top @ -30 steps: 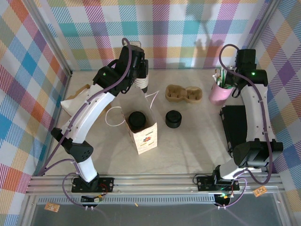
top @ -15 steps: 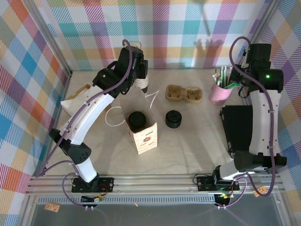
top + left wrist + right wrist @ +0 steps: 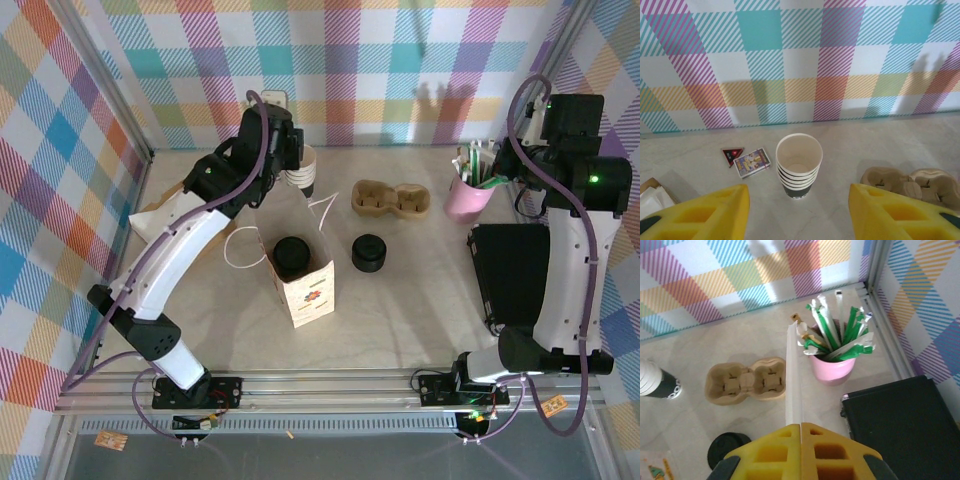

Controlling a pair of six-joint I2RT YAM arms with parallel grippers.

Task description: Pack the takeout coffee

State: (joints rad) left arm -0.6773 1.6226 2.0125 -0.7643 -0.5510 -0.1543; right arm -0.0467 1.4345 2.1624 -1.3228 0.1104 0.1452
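Takeout coffee [image 3: 292, 256]: lid only, wall hidden inside paper bag [image 3: 312, 292], frame centre. Cup carrier [image 3: 910, 182]: cut off at lower right edge. Card [image 3: 752, 162] print: too small to read.

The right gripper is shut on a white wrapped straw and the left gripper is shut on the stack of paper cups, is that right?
Not quite. The left gripper is open, its yellow fingers spread wide and clear of the stack of paper cups, as the left wrist view shows. The rest holds: the right gripper is shut on the white wrapped straw.
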